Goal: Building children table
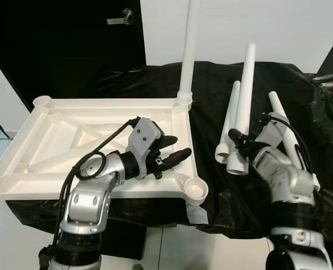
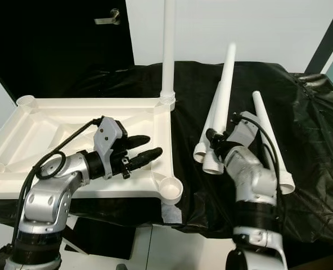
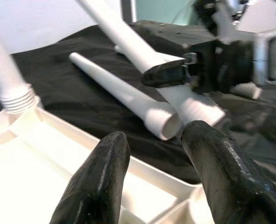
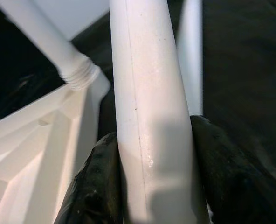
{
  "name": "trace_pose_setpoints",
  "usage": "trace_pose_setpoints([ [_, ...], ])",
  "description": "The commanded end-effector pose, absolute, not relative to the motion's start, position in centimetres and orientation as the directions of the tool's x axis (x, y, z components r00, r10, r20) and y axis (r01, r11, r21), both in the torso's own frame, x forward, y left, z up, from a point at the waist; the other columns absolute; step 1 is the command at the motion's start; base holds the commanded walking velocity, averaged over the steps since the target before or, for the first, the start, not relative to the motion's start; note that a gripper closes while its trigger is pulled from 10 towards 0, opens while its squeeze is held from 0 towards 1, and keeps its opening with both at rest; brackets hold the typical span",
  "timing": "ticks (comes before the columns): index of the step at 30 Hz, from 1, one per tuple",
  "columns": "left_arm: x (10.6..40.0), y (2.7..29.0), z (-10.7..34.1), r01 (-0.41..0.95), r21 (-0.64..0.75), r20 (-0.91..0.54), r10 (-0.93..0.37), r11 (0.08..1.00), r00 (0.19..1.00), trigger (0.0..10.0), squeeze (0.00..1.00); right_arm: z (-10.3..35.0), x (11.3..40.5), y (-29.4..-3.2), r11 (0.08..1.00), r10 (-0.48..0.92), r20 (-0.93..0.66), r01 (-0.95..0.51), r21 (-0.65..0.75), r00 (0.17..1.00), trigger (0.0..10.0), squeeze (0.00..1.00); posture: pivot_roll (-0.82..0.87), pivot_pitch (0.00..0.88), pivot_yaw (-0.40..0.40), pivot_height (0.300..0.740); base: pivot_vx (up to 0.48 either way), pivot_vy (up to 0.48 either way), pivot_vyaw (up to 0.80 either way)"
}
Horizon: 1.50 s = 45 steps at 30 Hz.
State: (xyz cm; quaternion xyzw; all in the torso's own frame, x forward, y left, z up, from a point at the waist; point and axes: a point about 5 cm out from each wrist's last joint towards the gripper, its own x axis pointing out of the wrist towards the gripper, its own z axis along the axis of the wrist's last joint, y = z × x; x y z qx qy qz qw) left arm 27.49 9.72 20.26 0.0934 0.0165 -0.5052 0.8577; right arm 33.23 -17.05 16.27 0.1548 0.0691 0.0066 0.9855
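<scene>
Gripping a loose leg (image 1: 242,107) near its wide end, right gripper (image 1: 241,139) is lifting it off the black cloth; left gripper (image 1: 169,152), fingers apart and empty, is hovering over the upturned tabletop (image 1: 54,143).

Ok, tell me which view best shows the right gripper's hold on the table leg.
The right wrist view: both black fingers press the sides of the white leg up close. The eye views show the right gripper holding the leg tilted above the black cloth; the left wrist view shows the hold from the side.

White wall (image 1: 268,28) behind, black door (image 1: 59,45) with a metal lever handle (image 1: 121,18) at left, black cloth (image 1: 211,90) draped over the work table, pale floor (image 1: 172,247) below.
</scene>
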Motion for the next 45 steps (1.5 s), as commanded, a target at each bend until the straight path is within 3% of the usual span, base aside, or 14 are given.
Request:
trace_pose_setpoints([
  [1, 29.2, 10.9, 20.4, 0.680, 0.181, -0.082, -0.678, 0.710, 0.730, 10.0, 0.00, 17.0, 33.2, -16.6, 0.962, 0.040, -0.065, -0.021, 0.274, 0.997, 10.0, 0.00, -0.01, 0.000, 0.004, 0.740, 0.000, 0.000, 0.00],
  [11, 30.8, 11.7, 21.6, 0.609, 0.145, 0.012, -0.617, 0.780, 0.787, 10.0, 0.00, 18.4, 32.3, -13.4, 0.978, 0.174, 0.158, -0.189, 0.085, 0.972, 10.0, 0.00, -0.01, 0.000, 0.008, 0.740, 0.000, 0.000, 0.00],
  [16, 30.9, 11.5, 21.9, 0.627, 0.117, 0.049, -0.635, 0.770, 0.771, 10.0, 0.00, 18.9, 31.5, -11.9, 0.956, 0.274, 0.254, -0.292, 0.035, 0.928, 10.0, 0.00, 0.00, 0.000, 0.007, 0.740, 0.000, 0.000, 0.00],
  [27, 30.9, 11.0, 22.2, 0.691, 0.042, 0.099, -0.691, 0.722, 0.716, 10.0, 0.00, 18.2, 30.5, -10.1, 0.911, 0.411, 0.288, -0.398, -0.106, 0.865, 10.0, 0.00, 0.00, 0.000, 0.016, 0.740, 0.000, 0.000, 0.00],
  [31, 30.9, 10.8, 22.8, 0.740, -0.038, 0.141, -0.729, 0.672, 0.669, 10.0, 0.00, 17.7, 30.1, -9.4, 0.884, 0.468, 0.289, -0.444, -0.150, 0.835, 10.0, 0.00, 0.00, 0.000, 0.018, 0.740, 0.000, 0.000, 0.00],
  [34, 30.2, 10.7, 23.5, 0.825, -0.094, 0.200, -0.801, 0.557, 0.564, 10.0, 0.00, 17.3, 29.7, -8.7, 0.851, 0.525, 0.279, -0.485, -0.204, 0.804, 10.0, 0.00, -0.01, 0.000, 0.021, 0.740, 0.000, 0.000, 0.00],
  [40, 28.9, 10.9, 24.1, 0.895, -0.079, 0.251, -0.861, 0.438, 0.443, 10.0, 0.00, 17.0, 29.5, -8.5, 0.825, 0.564, 0.270, -0.518, -0.226, 0.780, 10.0, 0.00, 0.00, 0.000, 0.020, 0.740, 0.000, 0.000, 0.00],
  [45, 28.8, 11.0, 24.1, 0.909, -0.076, 0.246, -0.875, 0.411, 0.416, 10.0, 0.00, 16.7, 29.2, -8.1, 0.796, 0.602, 0.257, -0.546, -0.261, 0.756, 10.0, 0.00, 0.00, 0.000, 0.020, 0.740, 0.000, 0.000, 0.00],
])
